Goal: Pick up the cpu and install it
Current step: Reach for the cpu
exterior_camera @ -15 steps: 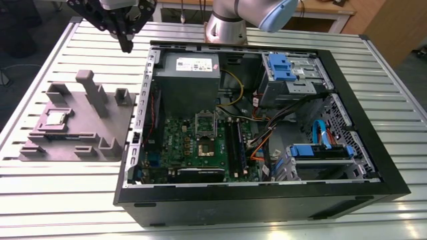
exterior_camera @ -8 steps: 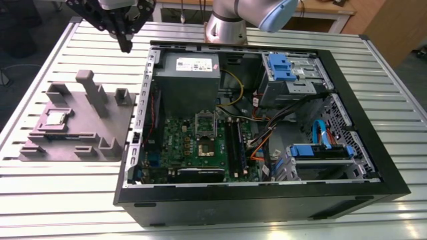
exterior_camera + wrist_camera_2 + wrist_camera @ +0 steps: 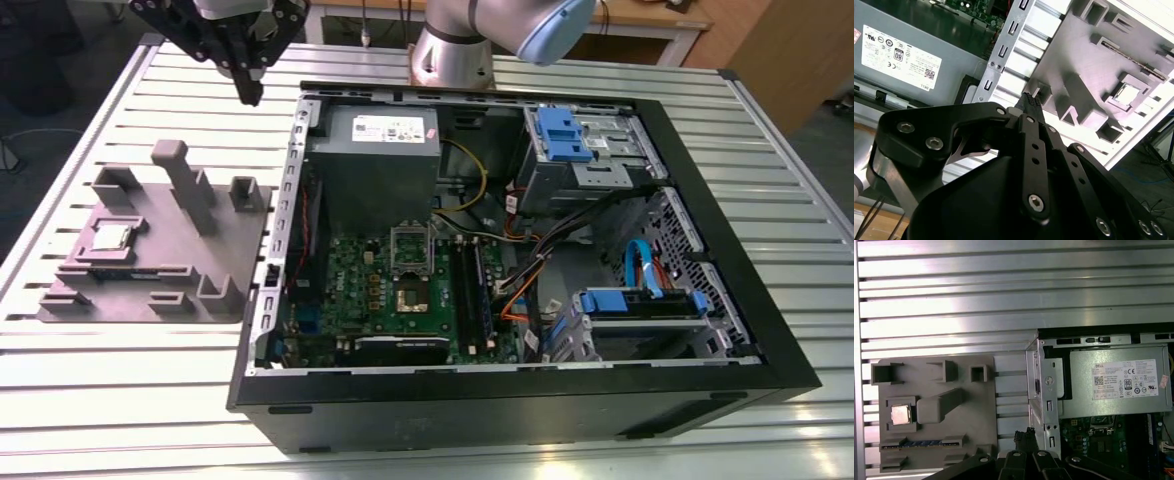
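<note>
While the black gripper is hanging above the ribbed aluminium table in the exterior view, its fingers are pressing together into a single point and are carrying nothing. It is hovering over the bare strip of table between the grey plastic fixture block and the open black computer case, near the case's far corner. The cpu, a small square chip with a shiny silver top, is lying flat in a square recess of the fixture block, toward the exterior view's left and well apart from the gripper. Inside the case, a green motherboard is lying flat with a square socket near its middle. A grey metal power supply box is sitting beyond it.

In the second wrist view, the gripper is reaching out with its tips closed together over the table. The cpu is sitting in its recess on the fixture block, apart from the tips.

In the first wrist view, the gripper is showing its closed tips just beside the case's metal edge. The cpu is resting in the fixture block, untouched.
</note>
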Controlling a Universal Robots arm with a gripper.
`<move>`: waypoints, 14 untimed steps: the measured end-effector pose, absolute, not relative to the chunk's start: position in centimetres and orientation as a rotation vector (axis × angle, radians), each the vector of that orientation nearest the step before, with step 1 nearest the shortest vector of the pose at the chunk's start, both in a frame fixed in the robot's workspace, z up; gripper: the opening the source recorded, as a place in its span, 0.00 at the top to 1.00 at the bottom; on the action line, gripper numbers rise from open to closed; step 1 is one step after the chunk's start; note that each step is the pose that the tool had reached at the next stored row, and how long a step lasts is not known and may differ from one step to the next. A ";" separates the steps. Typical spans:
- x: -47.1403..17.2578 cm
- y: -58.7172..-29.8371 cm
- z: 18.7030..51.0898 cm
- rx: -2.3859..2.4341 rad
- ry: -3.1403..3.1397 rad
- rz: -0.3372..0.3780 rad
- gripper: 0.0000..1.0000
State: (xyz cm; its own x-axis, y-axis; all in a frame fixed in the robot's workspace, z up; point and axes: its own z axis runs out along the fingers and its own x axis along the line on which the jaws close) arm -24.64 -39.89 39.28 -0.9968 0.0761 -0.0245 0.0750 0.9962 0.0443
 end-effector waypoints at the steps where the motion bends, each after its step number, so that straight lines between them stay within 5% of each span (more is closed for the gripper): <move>1: -24.7 -39.9 39.3 0.118 3.113 0.068 0.90; 14: -25.0 -39.9 39.3 0.118 3.112 0.068 0.90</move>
State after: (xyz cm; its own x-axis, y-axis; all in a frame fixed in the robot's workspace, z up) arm -24.98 -39.89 39.28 -0.9968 0.0762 -0.0245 0.0751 0.9962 0.0443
